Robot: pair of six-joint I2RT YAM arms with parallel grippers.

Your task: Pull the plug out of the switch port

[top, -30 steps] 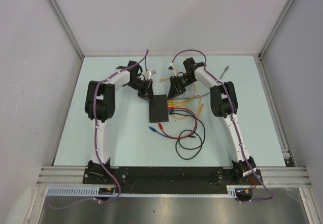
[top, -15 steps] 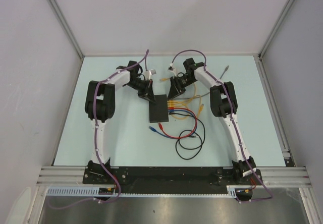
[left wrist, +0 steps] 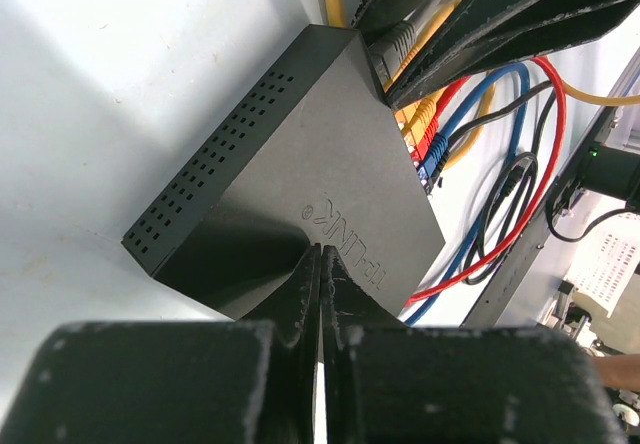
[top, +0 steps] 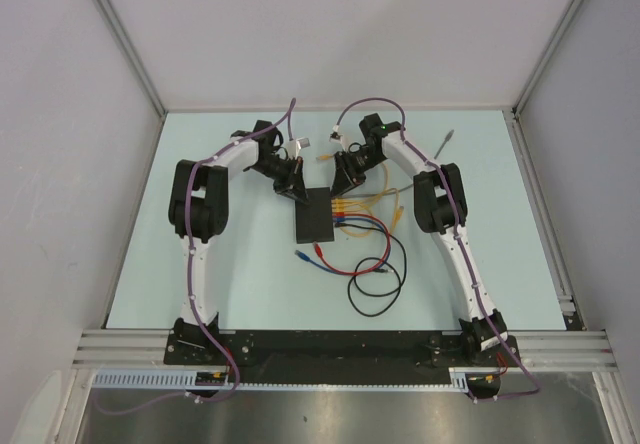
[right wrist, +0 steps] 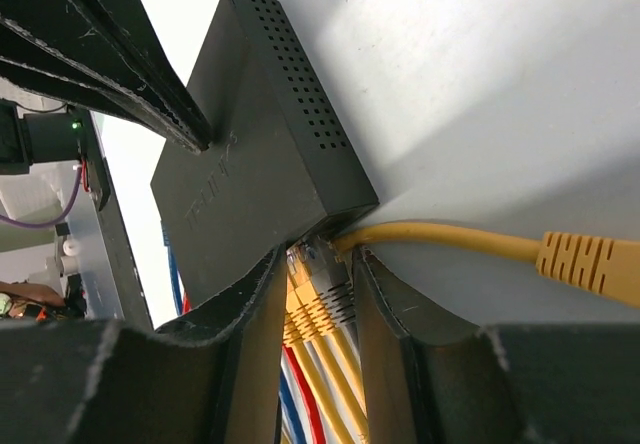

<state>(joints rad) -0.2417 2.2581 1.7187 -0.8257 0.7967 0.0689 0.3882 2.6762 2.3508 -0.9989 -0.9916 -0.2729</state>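
Midway across the table (top: 260, 284) lies the switch (top: 316, 214), flat and black, with both arms down on it. The left gripper (left wrist: 320, 256) is clamped shut on nothing, its tips pressing onto the switch's top face near the far corner. That looks like a hold-down to me. The right gripper (right wrist: 315, 289) is at the switch's port edge, its jaws straddling the grey-booted plug (right wrist: 328, 264), one finger on either side. Whether they actually pinch it, I can't tell.

So the step in hand, I'd judge, is getting a firm grip on that plug. To do it well, squeeze the plug body, not the cable behind it. Press the latch tab if it has one. Then draw straight out from the port edge, level with the switch, no twisting. The left tips must bear down, or the box will slide along with the pull. The neighbouring plugs sit tight against this one, so snagging a second is the risk.

Now the ports, a row along that edge, filled side by side. The grey one sits at the switch's far end, then come the yellow plugs (left wrist: 418, 116), a red plug (left wrist: 428, 144) and a blue plug (left wrist: 433, 169). A loose yellow cable (right wrist: 450, 239) lies beside the switch, and its free plug (right wrist: 590, 262) is in no port.
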